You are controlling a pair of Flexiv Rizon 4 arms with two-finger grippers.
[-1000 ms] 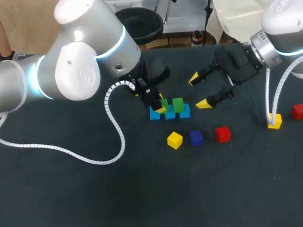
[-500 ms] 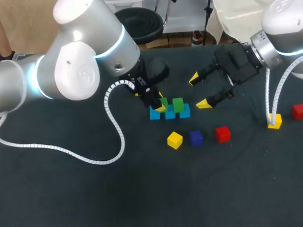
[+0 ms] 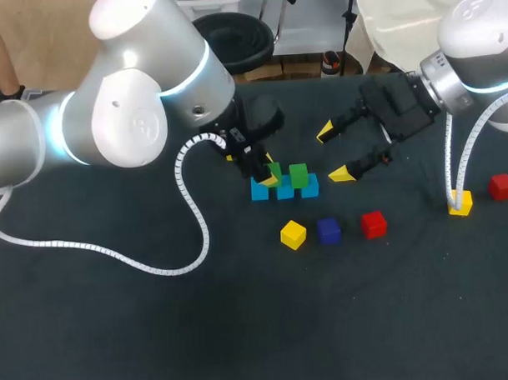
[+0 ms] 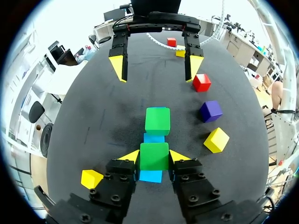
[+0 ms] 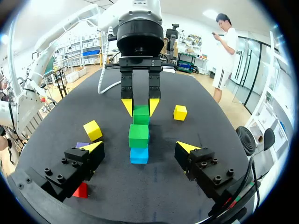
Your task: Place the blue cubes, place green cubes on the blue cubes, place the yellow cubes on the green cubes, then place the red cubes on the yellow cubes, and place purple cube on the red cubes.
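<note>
A short row of blue cubes (image 3: 285, 191) lies mid-table. One green cube (image 3: 298, 175) sits on its right part. My left gripper (image 3: 270, 173) is shut on a second green cube (image 4: 154, 156), which rests on a blue cube (image 4: 150, 176) at the row's left part. My right gripper (image 3: 334, 154) hangs open just right of the row, with nothing between its fingers. In the right wrist view that gripper (image 5: 140, 149) faces the stack: blue cube (image 5: 139, 155), green cube (image 5: 138, 135), then the held green cube (image 5: 141, 115).
In front of the row lie a yellow cube (image 3: 293, 234), a purple cube (image 3: 328, 230) and a red cube (image 3: 373, 224). Far right are another yellow cube (image 3: 461, 204) and a red cube (image 3: 502, 185). A yellow cube (image 4: 91, 178) sits beside my left gripper.
</note>
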